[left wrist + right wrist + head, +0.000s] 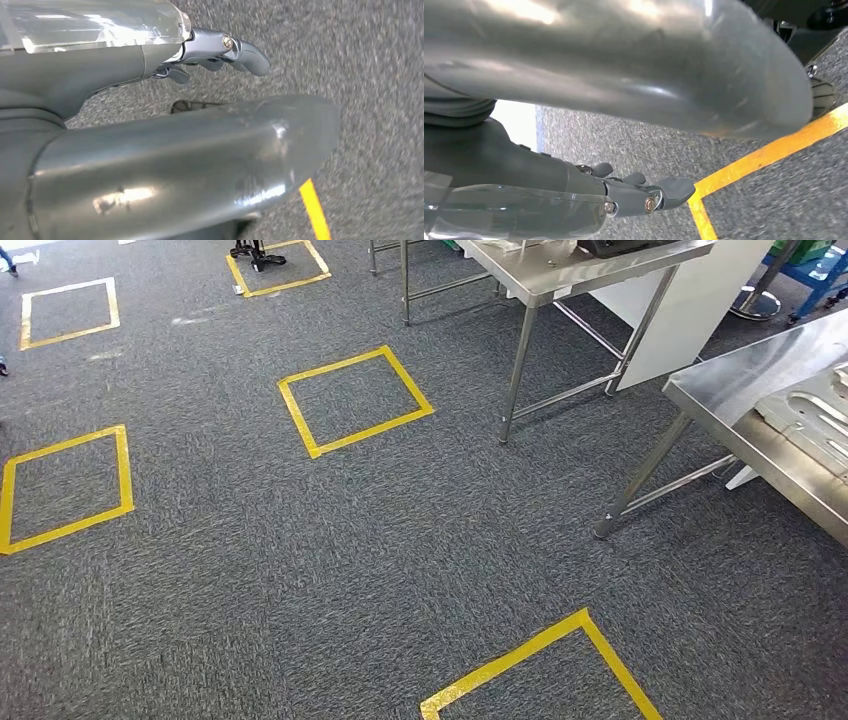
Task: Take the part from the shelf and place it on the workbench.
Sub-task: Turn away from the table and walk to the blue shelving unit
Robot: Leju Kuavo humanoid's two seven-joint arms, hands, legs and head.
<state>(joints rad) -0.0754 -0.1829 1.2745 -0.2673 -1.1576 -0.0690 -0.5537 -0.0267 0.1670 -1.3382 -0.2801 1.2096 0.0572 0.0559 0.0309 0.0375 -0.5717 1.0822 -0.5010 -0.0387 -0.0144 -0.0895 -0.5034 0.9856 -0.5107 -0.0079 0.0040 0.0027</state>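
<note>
Looking down at grey carpet (400, 540) marked with yellow tape squares (355, 400), and the robot stands out on the open floor with a blue wheeled shelf only partly in view at the far top right. Off to the right sits a steel workbench (720, 390), and on it, right at the picture's edge, lies a flat pale metal panel (815, 420) with pressed slots. Is that the part, or one like it? Hard to say from this angle, so I can't place the task's part for certain. A second steel table (570, 275) stands farther back.

Down at the wrists, both arms hang toward the carpet. The left hand (210, 55) carries nothing: thick grey thumb stretched out, darker fingers (247, 52) lying loosely apart from it, floor and a strip of yellow tape (315, 210) beyond. The right hand (639, 192) tells the same story, fingers spread and relaxed with nothing between them, hanging over a taped corner (704, 200).

So by my reading the fetch isn't under way yet; the robot has to face the shelf first.

If the part resembles that panel, expect stiff pressed sheet metal: rigid, no sag, smooth and a bit slippery, moderate in weight, with thin edges that dislike a careless pinch. Lying flat, it offers little to grab from above. Best bet is a grip along a long edge or rim, thumb on one face and fingers on the other, near the middle so it doesn't swing.
</note>
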